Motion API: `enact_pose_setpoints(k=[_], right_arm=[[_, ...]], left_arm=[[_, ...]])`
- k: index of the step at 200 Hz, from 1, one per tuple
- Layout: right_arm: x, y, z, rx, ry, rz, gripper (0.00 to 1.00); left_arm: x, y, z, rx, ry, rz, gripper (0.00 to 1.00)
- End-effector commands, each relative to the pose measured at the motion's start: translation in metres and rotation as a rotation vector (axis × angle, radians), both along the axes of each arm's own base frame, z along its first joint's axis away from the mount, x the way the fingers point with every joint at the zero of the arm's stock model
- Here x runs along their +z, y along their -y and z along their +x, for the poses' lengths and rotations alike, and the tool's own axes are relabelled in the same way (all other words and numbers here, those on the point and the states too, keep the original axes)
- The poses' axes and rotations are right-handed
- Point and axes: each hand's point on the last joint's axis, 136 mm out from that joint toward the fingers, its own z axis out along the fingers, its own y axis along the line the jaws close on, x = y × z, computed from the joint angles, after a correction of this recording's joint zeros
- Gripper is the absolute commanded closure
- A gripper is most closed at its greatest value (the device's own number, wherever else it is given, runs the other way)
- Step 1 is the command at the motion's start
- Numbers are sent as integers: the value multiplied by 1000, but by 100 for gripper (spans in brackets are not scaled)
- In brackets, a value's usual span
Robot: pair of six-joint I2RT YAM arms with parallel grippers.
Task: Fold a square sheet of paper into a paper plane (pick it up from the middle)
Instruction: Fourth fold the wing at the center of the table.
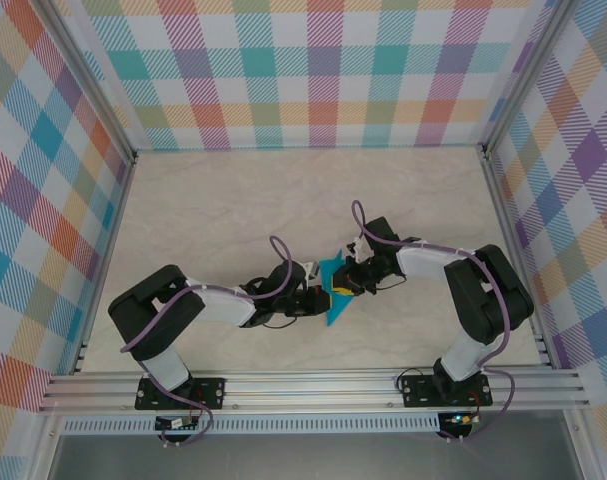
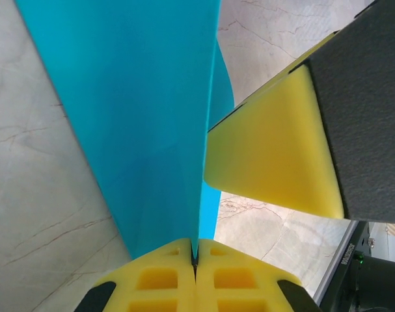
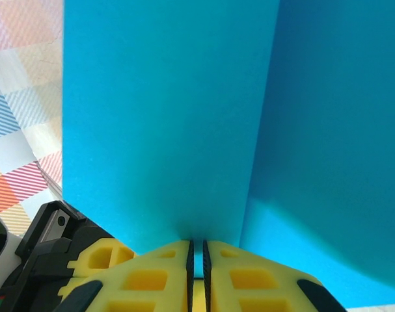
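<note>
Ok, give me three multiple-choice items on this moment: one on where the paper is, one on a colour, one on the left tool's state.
1. Where is the paper?
A) lying flat by the far wall
B) pinched between both tools
C) on the near rail

2. What colour are the tool pads?
A) red
B) yellow
C) white

3. The left tool is:
A) wide open
B) shut on nothing
C) shut on the paper

Answers:
1 B, the top view shows it between the left tool and the right tool.
2 B, both wrist views show yellow foam.
3 C, its pads meet on the teal sheet.
</note>
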Motion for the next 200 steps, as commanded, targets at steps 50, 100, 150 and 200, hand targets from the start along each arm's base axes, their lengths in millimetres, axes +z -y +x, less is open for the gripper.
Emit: enact_pose_setpoints(k=[50, 100, 150, 200], right_arm=[[18, 9, 3, -18, 68, 24, 85], [19, -1, 4, 10, 47, 78, 85], [22, -13, 9, 43, 22, 133, 85], [7, -19, 16, 42, -13, 133, 85]], left_arm=[[-17, 1, -2, -8, -24, -42, 100], [-22, -6, -2, 20, -50, -58, 100], [-32, -11, -4, 40, -97, -39, 100], [-37, -15, -3, 49, -137, -64, 100]])
